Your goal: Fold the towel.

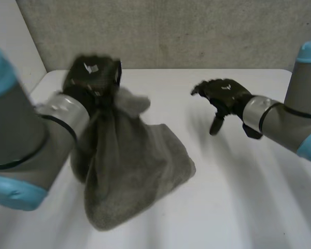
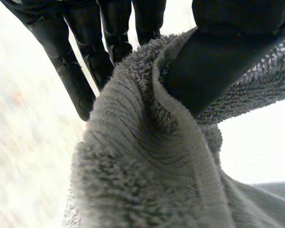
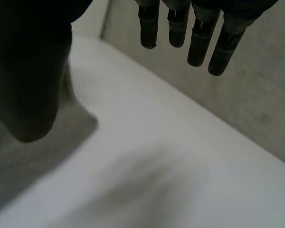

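Note:
A grey terry towel hangs bunched from my left hand, its lower part resting on the white table. In the left wrist view the thumb presses the towel's hemmed edge against the fingers, so this hand is shut on the towel near an edge or corner. My right hand hovers above the table to the right of the towel, apart from it. It is open, its fingers straight and holding nothing. Beside its thumb lies part of the towel.
A grey wall runs behind the table's far edge. Bare white tabletop lies under and in front of my right hand.

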Robot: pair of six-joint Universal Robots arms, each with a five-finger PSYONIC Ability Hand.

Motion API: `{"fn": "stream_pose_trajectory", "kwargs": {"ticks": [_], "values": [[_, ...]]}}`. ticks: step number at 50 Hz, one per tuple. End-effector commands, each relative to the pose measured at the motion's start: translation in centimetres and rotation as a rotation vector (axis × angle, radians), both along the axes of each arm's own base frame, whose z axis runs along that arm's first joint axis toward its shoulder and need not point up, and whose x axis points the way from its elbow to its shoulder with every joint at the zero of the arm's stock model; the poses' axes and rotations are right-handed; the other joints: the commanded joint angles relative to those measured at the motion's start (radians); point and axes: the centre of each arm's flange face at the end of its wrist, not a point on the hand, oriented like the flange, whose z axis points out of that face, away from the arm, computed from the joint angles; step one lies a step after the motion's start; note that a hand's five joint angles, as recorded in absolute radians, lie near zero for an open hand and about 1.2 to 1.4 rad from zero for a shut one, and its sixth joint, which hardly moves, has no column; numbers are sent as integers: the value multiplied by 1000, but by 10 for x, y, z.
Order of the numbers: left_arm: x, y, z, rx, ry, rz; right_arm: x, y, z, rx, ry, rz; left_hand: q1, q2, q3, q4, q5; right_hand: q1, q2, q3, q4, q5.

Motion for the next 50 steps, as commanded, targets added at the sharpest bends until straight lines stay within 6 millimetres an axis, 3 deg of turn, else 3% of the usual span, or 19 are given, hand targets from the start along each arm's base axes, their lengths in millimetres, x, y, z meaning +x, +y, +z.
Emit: {"fn": "stream_pose_trajectory", "kwargs": {"ticks": [1,6,8,12,14,15,16,17,18,20,21,22,24,25,27,33,38,43,50], "values": [[14,41,63,-146,93,-34,36,-10,11,179,-271,223,248,190,190,182,239,-57,-67,-69,-82,-60],[18,59,79,-186,124,-57,78,6,-14,403,-380,381,248,190,190,182,239,-57,-67,-69,-82,-60],[18,66,83,-196,134,-69,108,33,-36,511,-381,485,248,190,190,182,239,-57,-67,-69,-82,-60],[17,69,85,-202,137,-80,131,62,-55,574,-352,566,248,190,190,182,239,-57,-67,-69,-82,-60],[17,69,86,-203,138,-80,135,69,-59,591,-342,576,248,190,190,182,239,33,23,21,7,30],[16,68,86,-205,139,-80,138,69,-58,571,-344,572,248,190,190,182,239,437,427,425,411,434],[14,66,86,-206,140,-80,140,63,-50,525,-356,549,248,190,190,182,239,789,779,778,764,786],[14,66,86,-206,140,-80,140,62,-50,524,-356,549,248,190,190,182,239,793,783,781,768,790],[14,63,87,-211,141,-76,141,51,-36,444,-376,490,248,190,190,182,239,1098,1088,1086,1073,1095],[13,59,87,-214,137,-70,138,34,-17,350,-405,388,248,190,190,182,239,1165,1155,1153,1140,1162],[12,54,85,-217,129,-61,123,4,6,238,-443,251,248,190,190,182,239,1165,1155,1153,1140,1162],[12,54,85,-217,129,-61,123,4,6,237,-443,250,248,190,190,182,239,1165,1155,1153,1140,1162],[5,35,82,-224,115,-40,67,-53,59,25,-510,0,248,190,190,182,239,1165,1155,1153,1140,1162],[5,35,82,-225,115,-40,67,-53,60,24,-510,-1,248,190,190,182,239,1165,1155,1153,1140,1162],[3,21,80,-230,120,-19,47,-54,97,-97,-487,-37,248,190,190,182,239,1165,1155,1153,1140,1162],[-11,-26,66,-277,156,16,39,-25,113,-163,-350,27,248,190,190,182,239,1165,1155,1153,1140,1162],[-22,-41,31,-245,145,10,28,6,88,-179,-141,42,248,190,190,182,239,1165,1155,1153,1140,1162],[-23,-42,-50,-69,34,8,14,57,13,-145,251,104,248,190,190,182,239,1165,1155,1153,1140,1162],[-13,-26,-116,104,-78,4,-12,97,-48,15,496,120,190,132,132,124,181,1165,1155,1153,1140,1162]]}}
